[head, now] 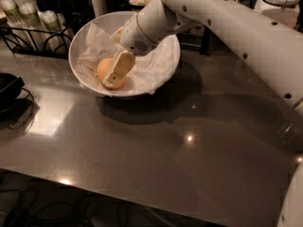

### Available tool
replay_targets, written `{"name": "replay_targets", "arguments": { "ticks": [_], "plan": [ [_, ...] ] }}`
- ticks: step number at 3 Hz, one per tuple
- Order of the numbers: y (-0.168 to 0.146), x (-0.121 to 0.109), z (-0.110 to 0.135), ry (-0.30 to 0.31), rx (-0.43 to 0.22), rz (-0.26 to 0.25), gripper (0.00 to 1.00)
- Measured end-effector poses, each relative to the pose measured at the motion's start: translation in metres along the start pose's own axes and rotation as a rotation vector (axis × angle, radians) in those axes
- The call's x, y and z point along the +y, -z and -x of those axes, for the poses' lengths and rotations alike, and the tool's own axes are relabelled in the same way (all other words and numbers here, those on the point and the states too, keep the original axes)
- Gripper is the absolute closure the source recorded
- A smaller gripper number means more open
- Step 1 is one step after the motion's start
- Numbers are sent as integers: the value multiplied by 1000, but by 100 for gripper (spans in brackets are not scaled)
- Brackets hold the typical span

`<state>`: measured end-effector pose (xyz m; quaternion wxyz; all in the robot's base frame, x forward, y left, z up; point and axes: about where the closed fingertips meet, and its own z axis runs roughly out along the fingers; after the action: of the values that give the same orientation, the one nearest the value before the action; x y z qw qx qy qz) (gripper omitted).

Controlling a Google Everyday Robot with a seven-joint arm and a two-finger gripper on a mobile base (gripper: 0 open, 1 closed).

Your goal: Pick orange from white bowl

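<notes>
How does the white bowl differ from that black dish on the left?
The white bowl is pale, paper-lined and holds an orange, with the pincer reaching inside at the fruit. The black dish is dark, cut off at the left edge, and far from the pincer.

The pincer (112,75) is at the orange (104,69), inside the bowl (76,51).

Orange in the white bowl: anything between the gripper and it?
Nothing visible. The white gripper sits inside the wide white bowl, overlapping the right side of the round orange fruit. The crumpled white paper lining lies under and around the fruit, not between them.
</notes>
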<state>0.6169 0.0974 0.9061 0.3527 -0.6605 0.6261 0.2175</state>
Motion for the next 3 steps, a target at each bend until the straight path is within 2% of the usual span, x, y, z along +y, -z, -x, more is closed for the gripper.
{"name": "replay_targets", "arguments": {
  "ticks": [1, 2, 3],
  "plan": [
    [-5, -4, -5, -9, 7, 7, 17],
    [-8, -7, -10, -19, 14, 10, 25],
    [-9, -8, -16, -32, 22, 11, 24]
  ]
}}
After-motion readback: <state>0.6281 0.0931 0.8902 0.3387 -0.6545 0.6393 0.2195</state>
